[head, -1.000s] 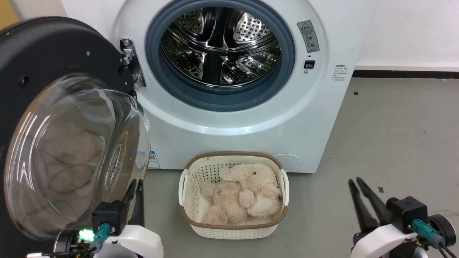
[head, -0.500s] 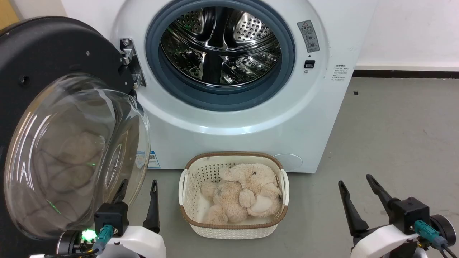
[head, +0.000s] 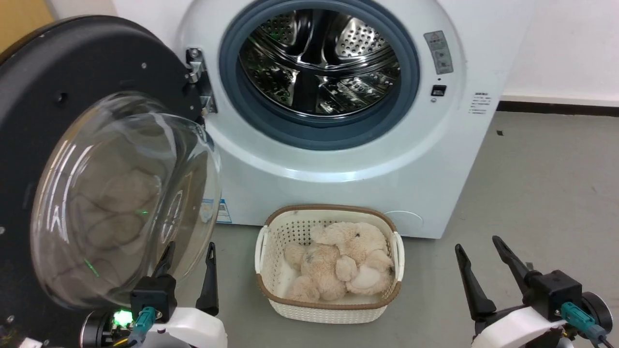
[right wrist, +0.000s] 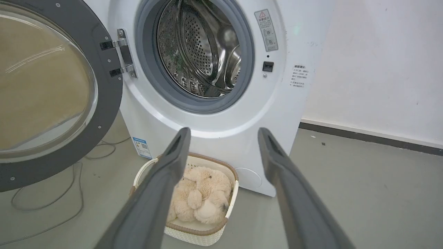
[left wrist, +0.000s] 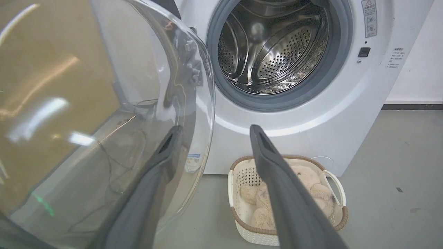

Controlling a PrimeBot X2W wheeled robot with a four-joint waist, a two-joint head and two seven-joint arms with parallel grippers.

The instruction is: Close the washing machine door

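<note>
The washing machine door stands swung wide open at the left, its clear glass bowl bulging toward me and its metal hinge on the white washing machine. The steel drum is exposed. My left gripper is open and empty, low beside the bowl's lower right edge; in the left wrist view its left finger shows against the glass. My right gripper is open and empty above the floor at the lower right, and in its wrist view points at the machine front.
A white laundry basket holding a beige plush toy sits on the grey floor before the machine, between my grippers. A cable lies on the floor under the door. A white wall rises at the right.
Both grippers went from shut to open. The head camera has since shifted, so the whole scene sits a little further right in the picture.
</note>
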